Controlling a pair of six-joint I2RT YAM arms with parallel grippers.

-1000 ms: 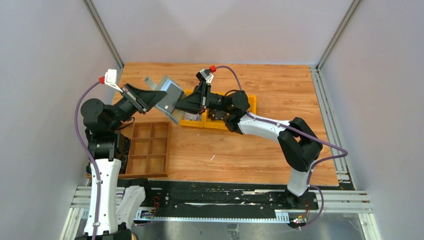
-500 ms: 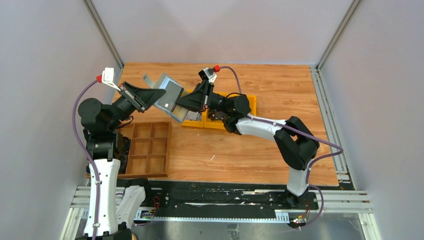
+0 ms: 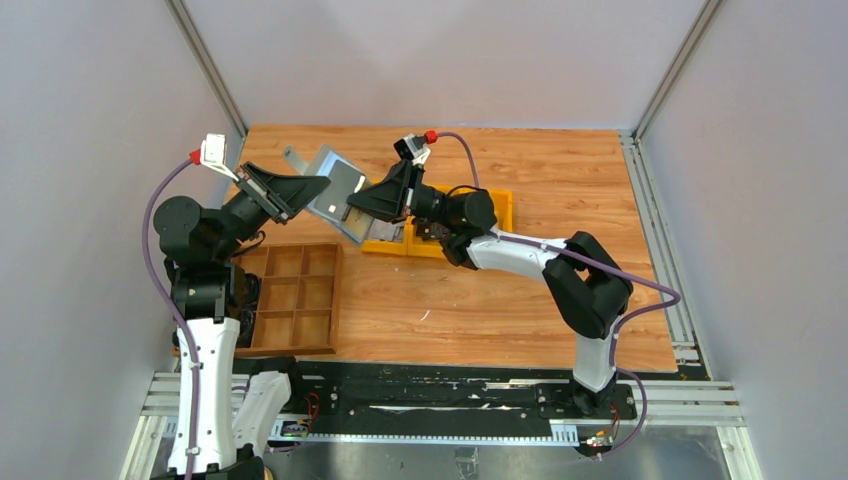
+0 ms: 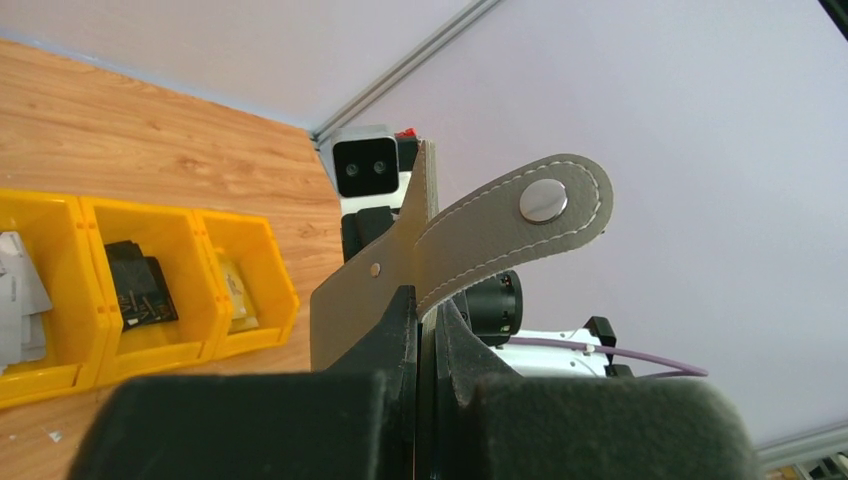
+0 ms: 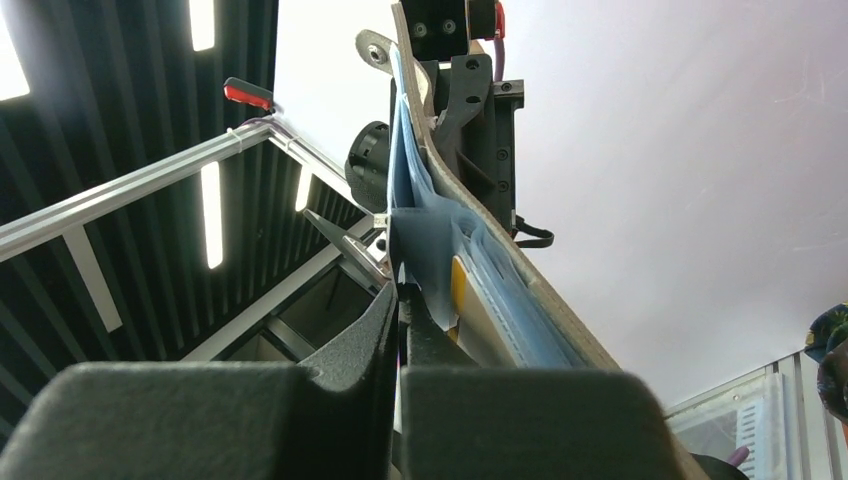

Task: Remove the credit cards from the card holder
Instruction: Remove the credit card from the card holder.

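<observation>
The card holder (image 3: 338, 182) hangs tilted in the air above the table's back left, grey outside with a snap tab (image 4: 545, 200). My left gripper (image 3: 316, 187) is shut on its edge, the jaws (image 4: 428, 302) pinching the grey flap. My right gripper (image 3: 354, 210) meets the holder from the right. Its jaws (image 5: 402, 296) are pressed together on a thin pale edge at the blue inner pocket (image 5: 428, 245). A gold-faced credit card (image 5: 457, 285) peeks from a pocket just beside the right fingertips. I cannot tell how far the pinched edge is out of the holder.
Yellow bins (image 3: 497, 206) sit under and behind the right gripper; one holds a black item (image 4: 135, 282) and another pale flat pieces (image 4: 15, 285). A brown wooden compartment tray (image 3: 295, 300) lies by the left arm's base. Grey walls close in at the back and sides.
The right gripper has closed from part open to shut at the holder's inner side. Both grippers and the holder have risen slightly.
</observation>
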